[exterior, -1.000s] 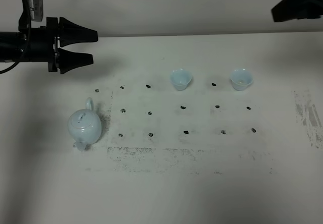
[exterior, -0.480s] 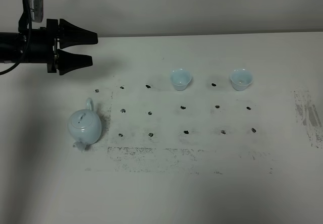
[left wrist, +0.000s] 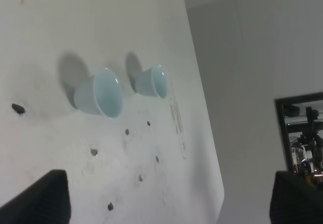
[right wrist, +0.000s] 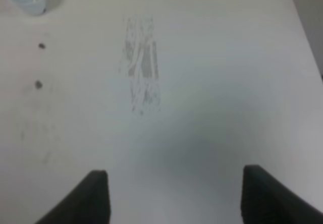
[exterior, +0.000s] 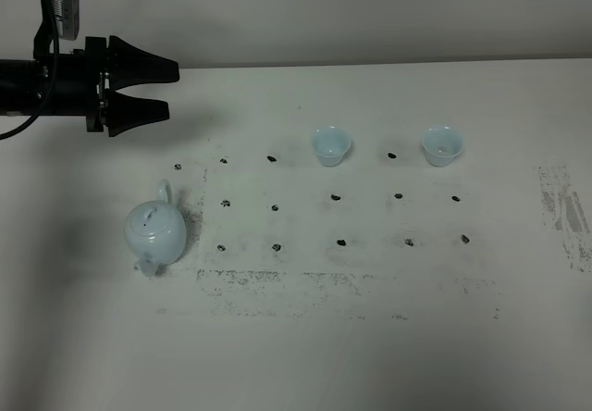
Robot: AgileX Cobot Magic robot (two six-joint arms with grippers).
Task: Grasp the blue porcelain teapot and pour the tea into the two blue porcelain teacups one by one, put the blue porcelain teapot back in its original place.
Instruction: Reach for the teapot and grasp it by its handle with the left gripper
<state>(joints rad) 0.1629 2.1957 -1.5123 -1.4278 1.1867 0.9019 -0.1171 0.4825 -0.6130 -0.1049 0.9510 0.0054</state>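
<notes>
A pale blue teapot (exterior: 155, 233) sits upright on a white counter (exterior: 370, 337). Beyond it to the right stand two small cups, the nearer cup (exterior: 330, 144) and the farther cup (exterior: 441, 144). The left hand (exterior: 174, 87) hovers behind the teapot, open and empty. The right hand (right wrist: 176, 199) is open too.

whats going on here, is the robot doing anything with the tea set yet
Nothing is held yet. The left hand hangs open over the far left of the white table, apart from the round pale-blue porcelain teapot, which stands lidded nearer the front. Two small pale-blue handleless teacups stand upright further right. The right hand is open too, over a scuffed patch of table.
</notes>
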